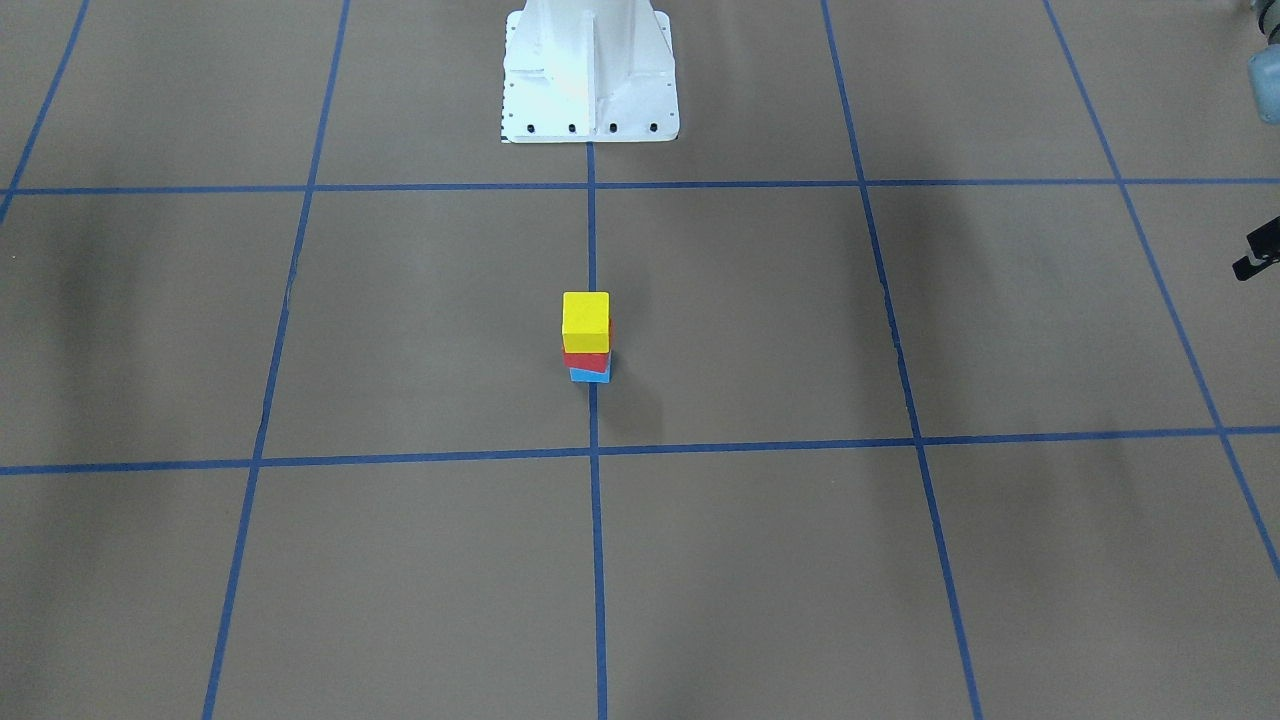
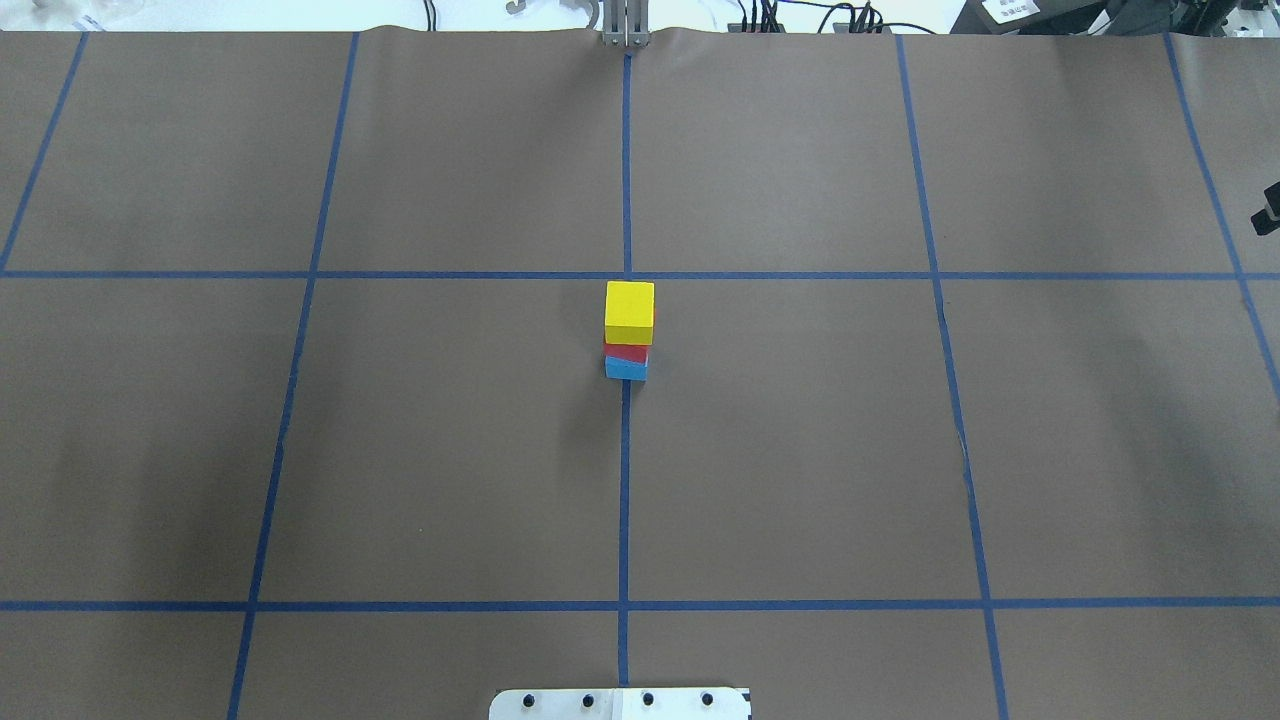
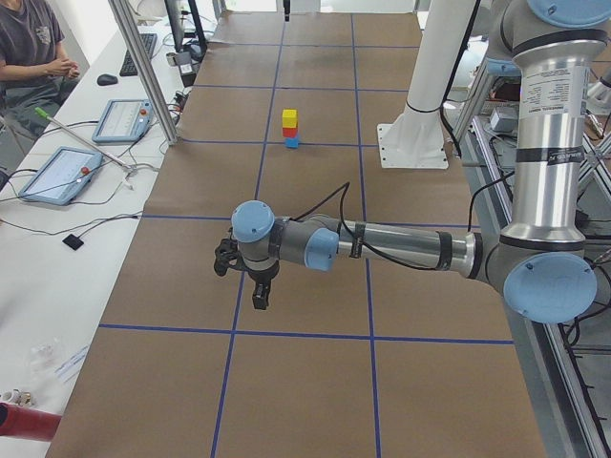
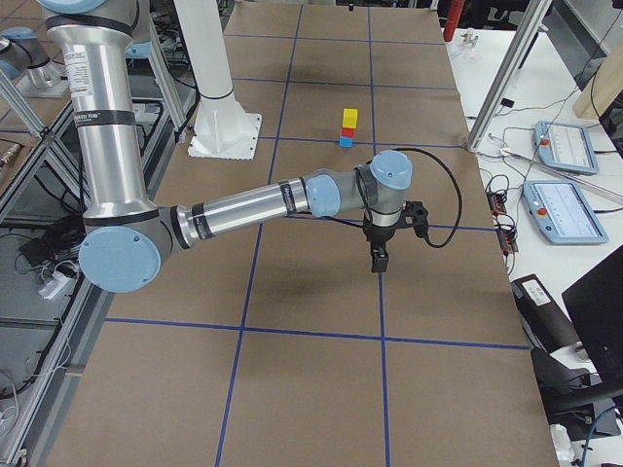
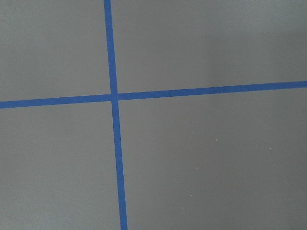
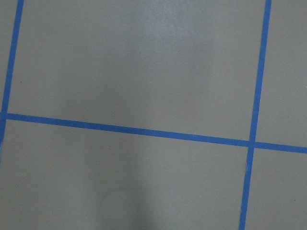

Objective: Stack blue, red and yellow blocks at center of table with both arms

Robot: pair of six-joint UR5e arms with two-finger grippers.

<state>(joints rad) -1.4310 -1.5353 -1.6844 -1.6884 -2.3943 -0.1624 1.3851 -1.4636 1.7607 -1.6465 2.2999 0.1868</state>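
Block stack (image 2: 628, 330) at table (image 2: 800, 450) centre

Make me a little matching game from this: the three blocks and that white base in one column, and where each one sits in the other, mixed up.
Things
1. yellow block
2. red block
3. blue block
4. white base

Places
A. lowest of the three, resting on the table
B. standing alone at the robot's side of the table
C. highest of the three
D. between the other two blocks

Pairs: 1-C, 2-D, 3-A, 4-B
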